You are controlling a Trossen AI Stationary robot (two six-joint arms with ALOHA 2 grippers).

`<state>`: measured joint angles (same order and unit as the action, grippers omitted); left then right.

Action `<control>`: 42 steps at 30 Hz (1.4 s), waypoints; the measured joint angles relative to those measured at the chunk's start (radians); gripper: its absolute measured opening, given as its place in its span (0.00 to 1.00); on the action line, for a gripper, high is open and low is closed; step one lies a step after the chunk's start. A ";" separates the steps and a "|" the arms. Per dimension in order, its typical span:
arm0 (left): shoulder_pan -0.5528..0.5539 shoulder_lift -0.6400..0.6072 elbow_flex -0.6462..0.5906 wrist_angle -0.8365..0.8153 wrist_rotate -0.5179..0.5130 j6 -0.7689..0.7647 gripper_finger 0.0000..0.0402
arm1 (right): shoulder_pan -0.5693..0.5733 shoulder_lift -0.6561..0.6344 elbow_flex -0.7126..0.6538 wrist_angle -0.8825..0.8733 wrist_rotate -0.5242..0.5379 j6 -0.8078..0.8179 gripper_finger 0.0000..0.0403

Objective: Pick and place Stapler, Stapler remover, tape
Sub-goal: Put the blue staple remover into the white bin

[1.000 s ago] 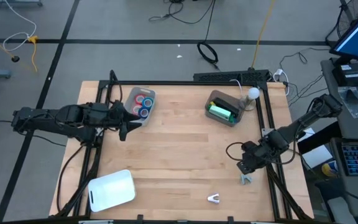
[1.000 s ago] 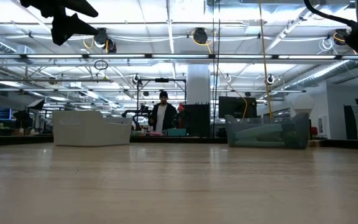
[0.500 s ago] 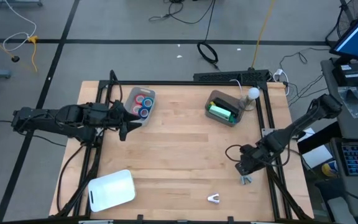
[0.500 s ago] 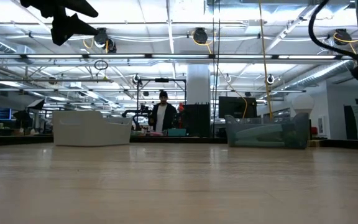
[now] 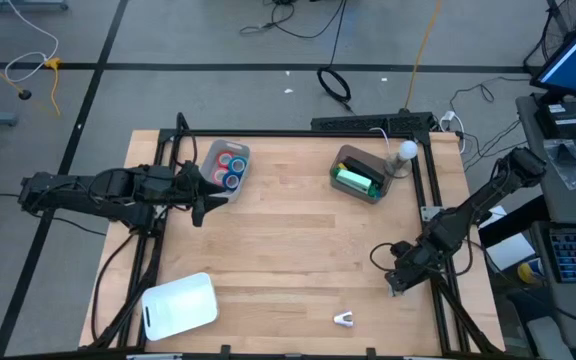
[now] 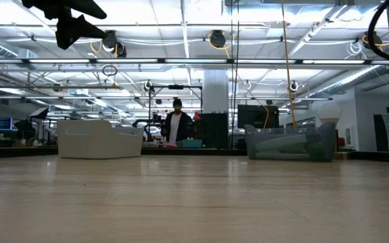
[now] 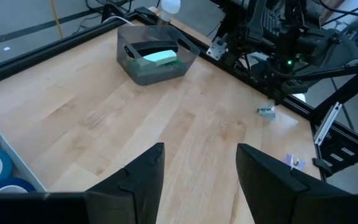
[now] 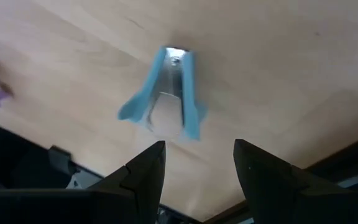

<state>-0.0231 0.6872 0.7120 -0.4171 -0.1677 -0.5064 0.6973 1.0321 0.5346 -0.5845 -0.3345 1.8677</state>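
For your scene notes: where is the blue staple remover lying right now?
The blue staple remover lies on the table's right edge, directly beneath the open right claw.

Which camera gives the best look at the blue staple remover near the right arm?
The right wrist view: the blue staple remover fills the frame, lying on the table just ahead of the open right pincer. The left wrist view shows it as a small speck by the table's edge. The high view hides it under the arm; the low view misses it.
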 joint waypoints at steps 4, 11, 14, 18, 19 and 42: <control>0.000 0.000 0.000 0.000 -0.009 0.006 0.49 | 0.023 0.000 -0.019 0.011 0.052 0.041 0.45; 0.000 0.000 0.000 0.000 -0.016 0.000 0.49 | 0.025 0.000 -0.081 0.118 0.074 0.061 0.45; 0.000 0.000 0.000 0.000 -0.016 -0.001 0.49 | 0.025 0.000 -0.114 0.180 0.073 0.084 0.44; 0.000 0.000 0.000 0.000 -0.015 -0.002 0.49 | 0.025 0.000 -0.138 0.238 0.072 0.090 0.39; 0.000 0.000 0.000 0.000 -0.015 -0.003 0.49 | 0.025 0.000 -0.140 0.239 0.072 0.092 0.38; 0.000 0.000 0.000 -0.001 -0.015 0.007 0.49 | 0.025 -0.140 -0.140 0.172 0.070 0.111 0.20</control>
<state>-0.0231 0.6872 0.7116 -0.4183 -0.1823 -0.4995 0.7219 0.8919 0.3946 -0.4125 -0.2649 1.9784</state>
